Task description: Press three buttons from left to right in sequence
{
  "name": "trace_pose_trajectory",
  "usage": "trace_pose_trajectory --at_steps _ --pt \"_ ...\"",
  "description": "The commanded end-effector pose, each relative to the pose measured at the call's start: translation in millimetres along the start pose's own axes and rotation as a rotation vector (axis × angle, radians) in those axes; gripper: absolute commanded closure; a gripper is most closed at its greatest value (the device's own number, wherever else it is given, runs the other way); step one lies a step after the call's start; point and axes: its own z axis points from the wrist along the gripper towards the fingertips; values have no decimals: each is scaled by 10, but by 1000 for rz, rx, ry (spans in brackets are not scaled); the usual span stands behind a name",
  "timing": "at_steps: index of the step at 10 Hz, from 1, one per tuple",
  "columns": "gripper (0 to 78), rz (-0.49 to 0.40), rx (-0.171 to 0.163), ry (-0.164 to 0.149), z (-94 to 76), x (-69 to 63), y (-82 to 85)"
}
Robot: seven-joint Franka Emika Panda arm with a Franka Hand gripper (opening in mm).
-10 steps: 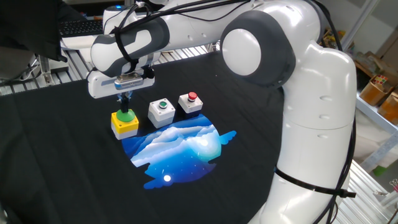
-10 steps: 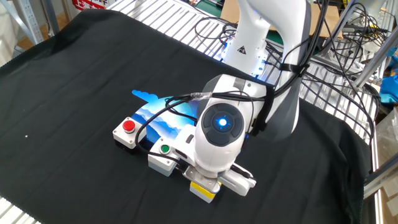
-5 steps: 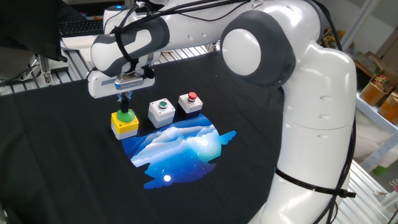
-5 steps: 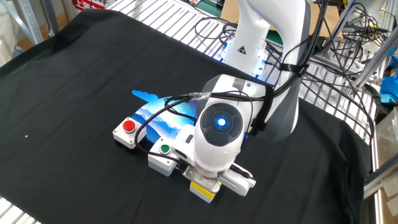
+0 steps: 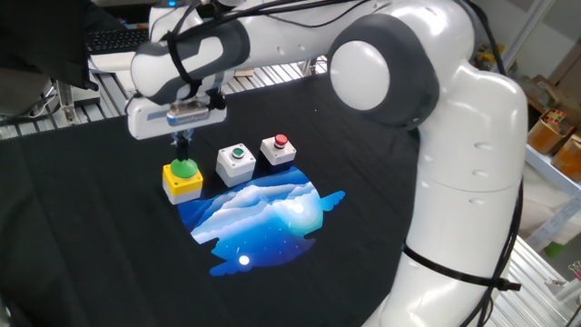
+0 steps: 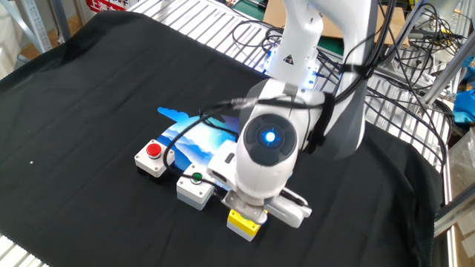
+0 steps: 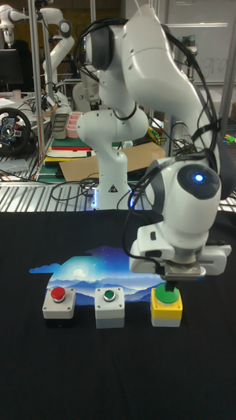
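So the three buttons sit in a row on the black cloth (image 5: 82, 236), right along the edge of the blue mat (image 5: 263, 213): in the first fixed view the yellow box (image 5: 182, 180) with its green dome (image 5: 184, 168) is on the left, the white box with the green button (image 5: 236, 163) is at its 3 o'clock, and the red button box (image 5: 278, 151) is further out the same way. The gripper (image 5: 184, 144) hangs straight over the dome, at its 12 o'clock, and the tips look just clear of it. The fingers are together; they read as one dark stub in every view. Handling-wise, I'd guess these are light, hard plastic boxes that could skid on cloth, so no grabbing needed; push straight down on the middle of the dome, which is big and rounded, so an off-centre poke might slide off or tip the box. Compared with a second ago the gripper has come up a little: it was down on the dome then, and now the other fixed view shows more of the yellow box poking out from under the wrist. The boxes themselves haven't shifted.
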Motion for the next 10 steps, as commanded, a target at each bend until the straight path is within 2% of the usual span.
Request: trace_pose_trajectory --at_steps 1,3,6,10 --pt "764 -6 -4 -4 -259 19 -33" --pt "764 -28 -3 -25 -352 20 -81" --pt "764 -35 10 -32 -441 88 -156" --pt "764 -76 23 -40 -624 308 -609"
